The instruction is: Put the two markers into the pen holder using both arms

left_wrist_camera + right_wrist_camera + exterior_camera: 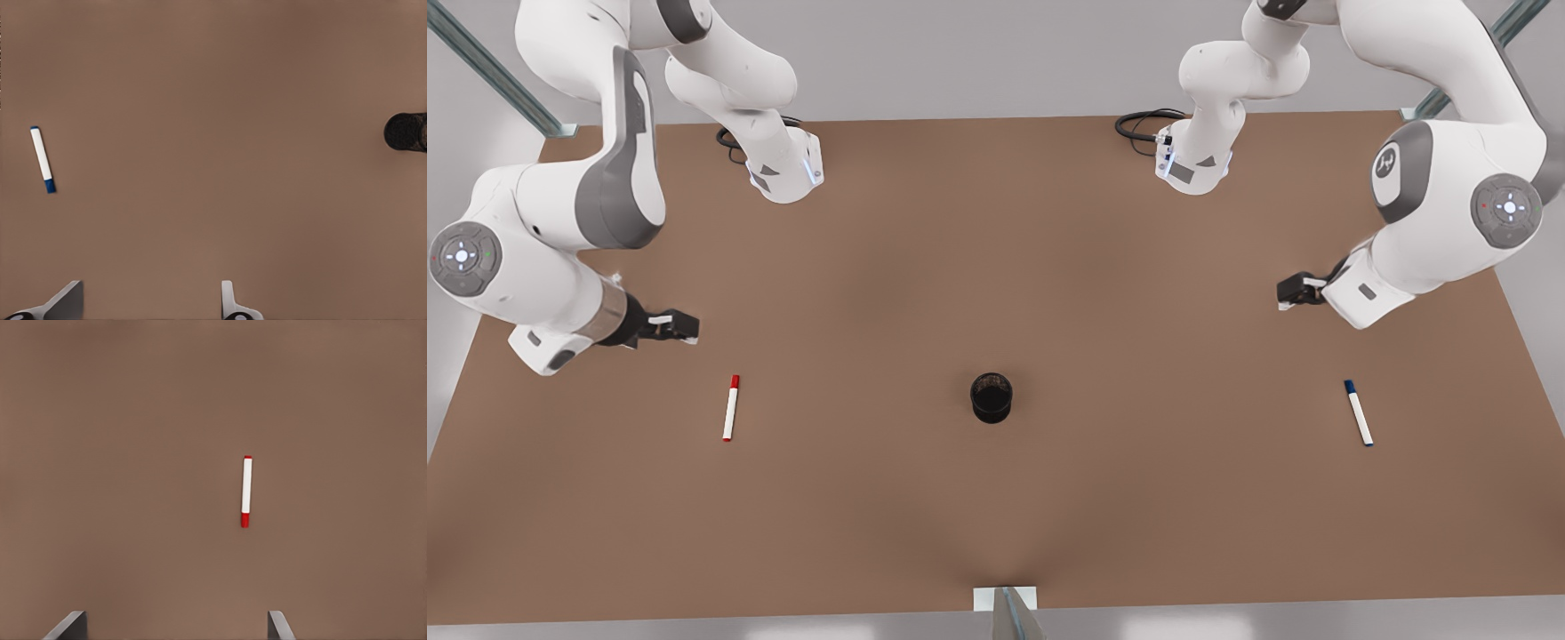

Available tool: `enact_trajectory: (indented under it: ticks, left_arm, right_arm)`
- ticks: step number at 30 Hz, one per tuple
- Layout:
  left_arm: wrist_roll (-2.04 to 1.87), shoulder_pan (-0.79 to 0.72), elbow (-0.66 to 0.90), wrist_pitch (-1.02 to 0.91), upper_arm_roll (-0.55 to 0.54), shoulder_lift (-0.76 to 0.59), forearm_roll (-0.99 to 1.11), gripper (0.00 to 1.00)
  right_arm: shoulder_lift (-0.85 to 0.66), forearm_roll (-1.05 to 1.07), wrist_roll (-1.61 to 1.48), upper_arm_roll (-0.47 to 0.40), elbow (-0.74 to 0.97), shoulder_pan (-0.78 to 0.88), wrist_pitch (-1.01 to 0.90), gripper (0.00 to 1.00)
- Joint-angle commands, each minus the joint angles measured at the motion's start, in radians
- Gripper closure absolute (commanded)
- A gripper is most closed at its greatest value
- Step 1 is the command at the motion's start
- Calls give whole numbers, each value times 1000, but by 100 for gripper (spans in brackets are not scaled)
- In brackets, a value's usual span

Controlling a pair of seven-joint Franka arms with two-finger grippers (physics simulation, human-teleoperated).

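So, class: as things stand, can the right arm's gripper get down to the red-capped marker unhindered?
Probably yes. The right gripper is open, holds nothing and hovers close to the red-capped marker, which lies flat on bare table. The pen holder stands well off to the side.

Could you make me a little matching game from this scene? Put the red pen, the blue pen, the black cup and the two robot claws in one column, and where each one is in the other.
Things:
1. red-capped marker
2. blue-capped marker
3. pen holder
4. left gripper
5. right gripper

Places or states:
A. stands upright at the table's middle
B. lies flat on the front view's right
C. open, above the table near the red-capped marker
D. lies flat on the front view's left
E. open, above the table near the blue-capped marker

Pairs: 1-D, 2-B, 3-A, 4-E, 5-C
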Motion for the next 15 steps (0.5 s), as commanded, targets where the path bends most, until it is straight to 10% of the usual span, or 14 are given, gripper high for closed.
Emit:
enact_trajectory:
  ticks: [1, 15]
  left_arm:
    - [27, -1, 0, 101, 0, 2, -1, 0]
    - [416, 385, 47, 955, 12, 627, -1, 0]
  right_arm:
    - [5, -12, 36, 0, 0, -2, 113, 0]
    - [550, -86, 36, -12, -21, -34, 713, 0]
